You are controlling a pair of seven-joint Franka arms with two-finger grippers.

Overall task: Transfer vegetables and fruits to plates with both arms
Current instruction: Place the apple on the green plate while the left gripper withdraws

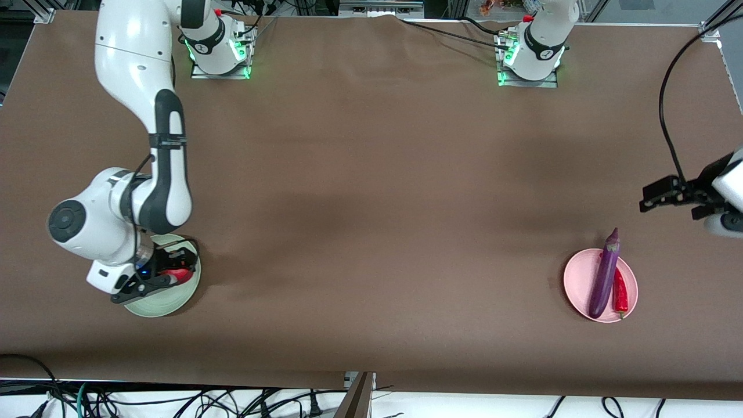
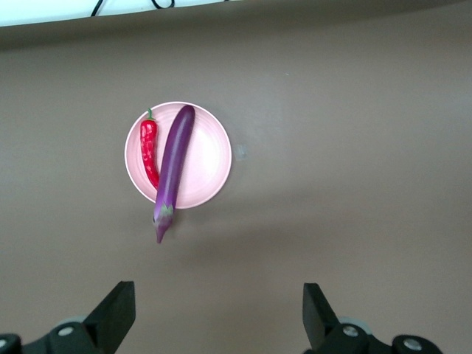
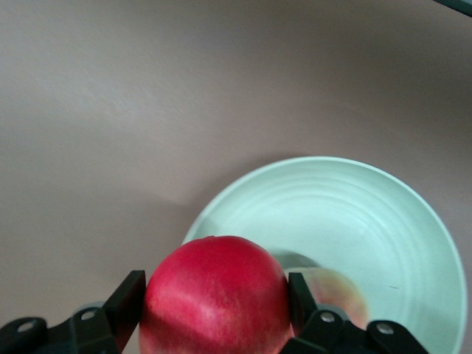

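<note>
the right gripper [image 1: 168, 277] is low over the pale green plate [image 1: 174, 302], its jaws clenched on the pomegranate [image 3: 214, 295]. the peach [image 3: 335, 295] already lies in that plate, just beside the held fruit. the pomegranate looks hard, smooth and fairly heavy, so a grip across its widest part suits it, and it may roll against the peach once let go. well apart from the green plate, at the left arm's end of the table, the pink plate [image 1: 574, 278] carries the eggplant [image 1: 604, 274] and the chili pepper [image 1: 620, 294] side by side. the left gripper [image 1: 659, 196] is moving high in the air over the table, jaws spread wide and empty.
</note>
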